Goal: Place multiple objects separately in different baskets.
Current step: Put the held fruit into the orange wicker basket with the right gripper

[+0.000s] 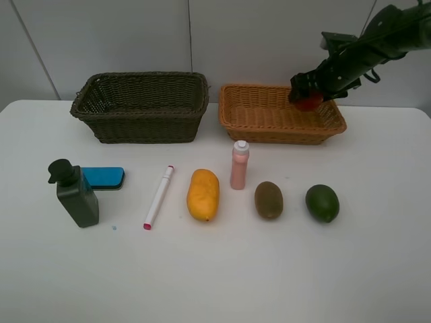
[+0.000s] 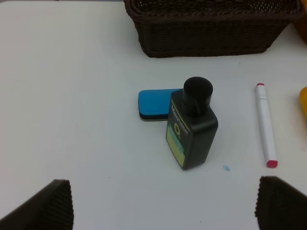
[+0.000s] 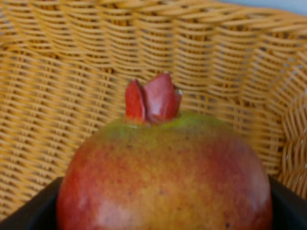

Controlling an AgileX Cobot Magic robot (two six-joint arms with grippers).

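Note:
My right gripper (image 1: pixel 306 93) is shut on the red apple-like fruit (image 1: pixel 310 102) over the right end of the light orange basket (image 1: pixel 269 121). In the right wrist view the fruit (image 3: pixel 163 172) fills the space between the dark fingers (image 3: pixel 29 211), with the basket's weave (image 3: pixel 72 72) behind it. My left gripper (image 2: pixel 163 203) stands open above the table, short of the dark green pump bottle (image 2: pixel 192 129) and blue eraser (image 2: pixel 153 103). The dark basket (image 1: pixel 141 84) holds nothing that I can see. Marker (image 1: pixel 159 197), mango (image 1: pixel 203 194), pink bottle (image 1: pixel 240 165), kiwi (image 1: pixel 269 200) and lime (image 1: pixel 322 202) stand in a row.
The two baskets sit side by side at the back of the white table (image 1: pixel 215 276). A grey wall rises right behind them. The left arm is outside the exterior high view.

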